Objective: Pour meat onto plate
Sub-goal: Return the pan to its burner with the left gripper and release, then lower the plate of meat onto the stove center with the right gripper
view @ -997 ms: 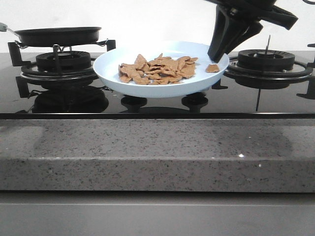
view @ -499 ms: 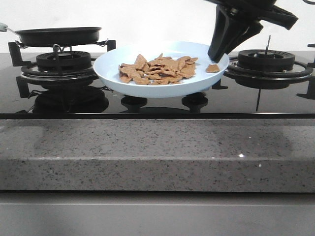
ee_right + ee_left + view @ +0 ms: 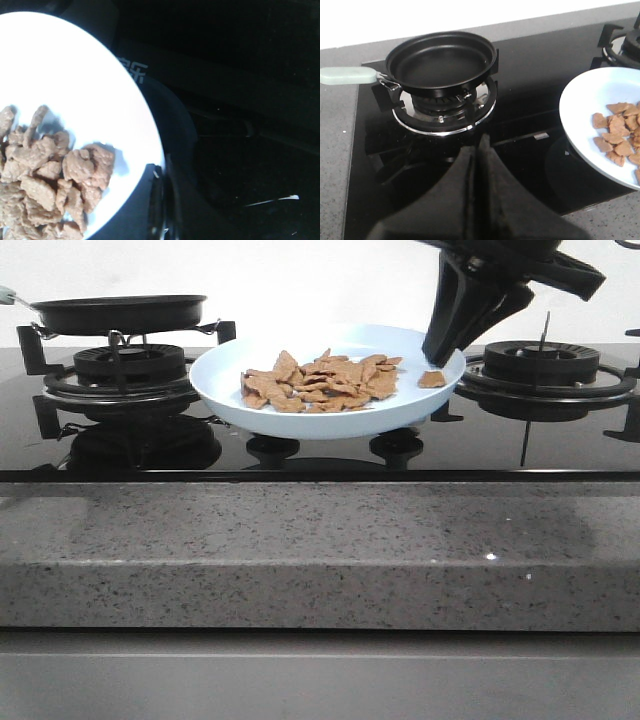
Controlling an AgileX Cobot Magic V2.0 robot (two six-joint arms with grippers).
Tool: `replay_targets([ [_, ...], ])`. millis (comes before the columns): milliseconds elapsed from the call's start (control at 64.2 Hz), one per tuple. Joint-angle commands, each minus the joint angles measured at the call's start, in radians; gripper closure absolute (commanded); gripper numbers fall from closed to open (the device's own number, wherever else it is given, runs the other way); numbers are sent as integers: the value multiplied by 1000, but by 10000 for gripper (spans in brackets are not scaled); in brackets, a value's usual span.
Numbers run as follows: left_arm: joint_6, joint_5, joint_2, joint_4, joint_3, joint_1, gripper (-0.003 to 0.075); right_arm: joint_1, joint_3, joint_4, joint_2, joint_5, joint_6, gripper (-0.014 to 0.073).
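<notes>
Meat (image 3: 322, 380) sits heaped on the pale-blue plate (image 3: 230, 390), mid-hob between the two burners; one loose piece lies apart near the plate's right rim. Same layout as the frame a second back: heap, stray piece and plate unchanged, no visible shift. Right gripper (image 3: 445, 348) has its fingers down at the plate's right rim, same spot as before; in the right wrist view the fingers (image 3: 162, 210) look pressed together with the white rim right at them, so it seems clamped on the plate edge, though the view is dark. Left gripper (image 3: 476, 155) is out of the front view; left wrist view shows its fingers pressed flat together, holding nothing, above the black glass hob (image 3: 530, 120). Frying pan (image 3: 118, 312) sits on the left burner (image 3: 125, 365), no meat visible in it, pale green handle (image 3: 347, 75) sticking out, not moved. Right burner (image 3: 540, 362) bare.
</notes>
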Motion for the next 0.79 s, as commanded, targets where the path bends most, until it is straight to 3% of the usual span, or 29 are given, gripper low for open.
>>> replay_targets([
  [0, -12, -91, -20, -6, -25, -8, 741, -2, -27, 18, -54, -40, -7, 662],
  [592, -12, -99, -22, -6, -25, -8, 741, -6, -29, 39, -54, -40, -7, 662],
  [779, -12, -99, -22, -6, -25, -8, 741, -22, -95, 75, -35, -10, -6, 662],
])
